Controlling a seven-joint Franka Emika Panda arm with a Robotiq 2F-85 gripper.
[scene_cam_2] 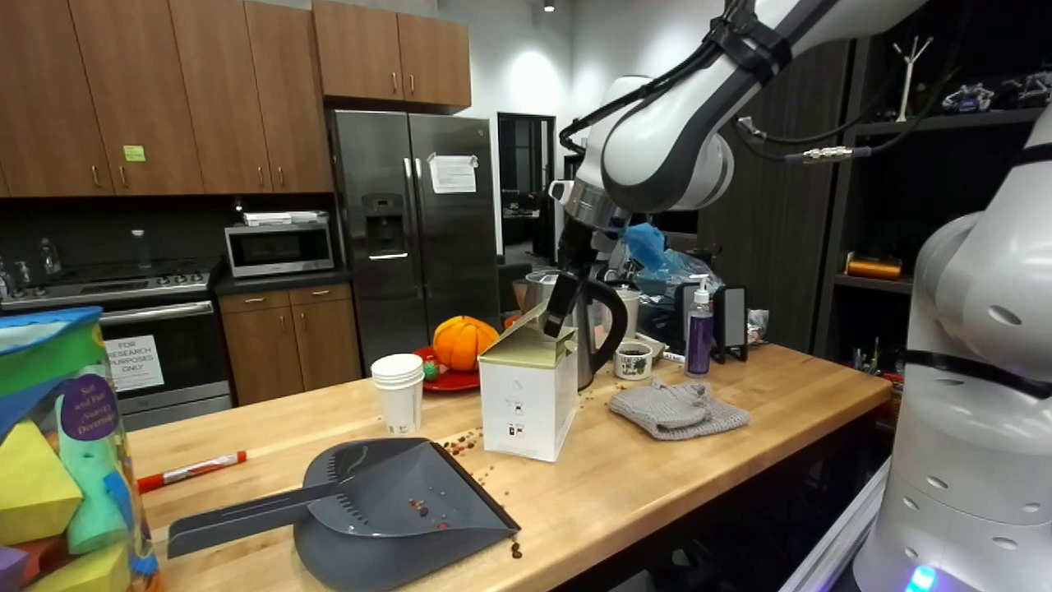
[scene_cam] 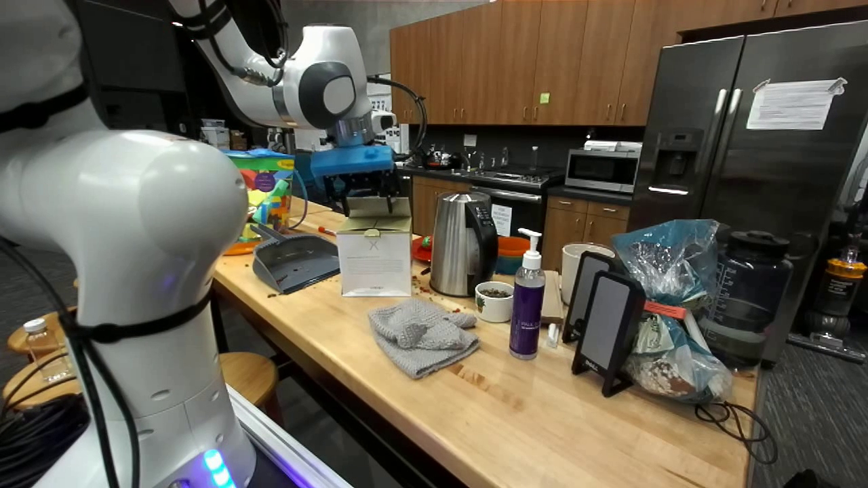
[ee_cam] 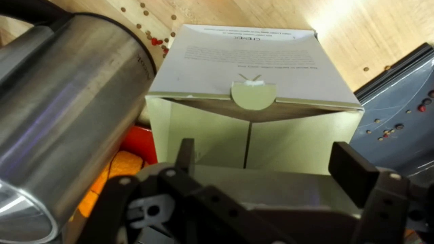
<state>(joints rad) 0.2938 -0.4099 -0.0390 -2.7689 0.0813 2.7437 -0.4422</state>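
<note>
The black two-finger gripper [ee_cam: 268, 162] hangs with jaws wide apart at the open top of a white cardboard box [scene_cam: 375, 264], upright on the pale wooden table [scene_cam: 542, 420]. Just beside stands a cylindrical steel kettle [scene_cam: 449, 244]; well beyond, brown wooden cabinets [scene_cam: 515, 61].

In an exterior view: one box [scene_cam: 374, 266], one kettle [scene_cam: 450, 245], one dustpan [scene_cam: 298, 263]; two speakers [scene_cam: 602, 322] at the box's four o'clock.
</note>
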